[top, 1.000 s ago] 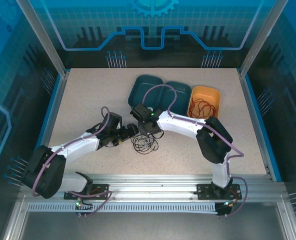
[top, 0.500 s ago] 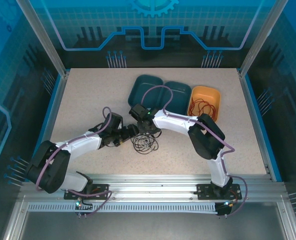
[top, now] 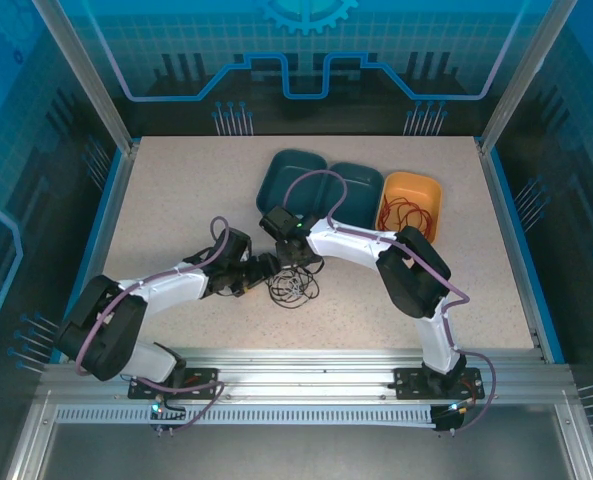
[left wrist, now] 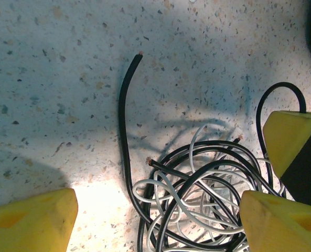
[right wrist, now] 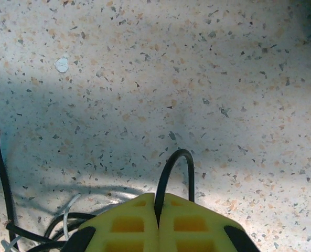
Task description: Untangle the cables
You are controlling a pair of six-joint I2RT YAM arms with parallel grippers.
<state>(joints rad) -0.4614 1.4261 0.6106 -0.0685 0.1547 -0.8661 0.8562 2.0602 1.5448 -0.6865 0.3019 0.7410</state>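
I log the right gripper (right wrist: 157, 203) clenched on the black cable (right wrist: 172, 159), the left gripper (left wrist: 155, 216) released, straddling its tangle with the white cable (left wrist: 142, 184).

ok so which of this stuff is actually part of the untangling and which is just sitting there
In the job:
black cable, pinched in the right gripper
white cable, tangled with the black

Just lying about:
red cable, lying in the orange tray
one teal tray
second teal tray
white speck
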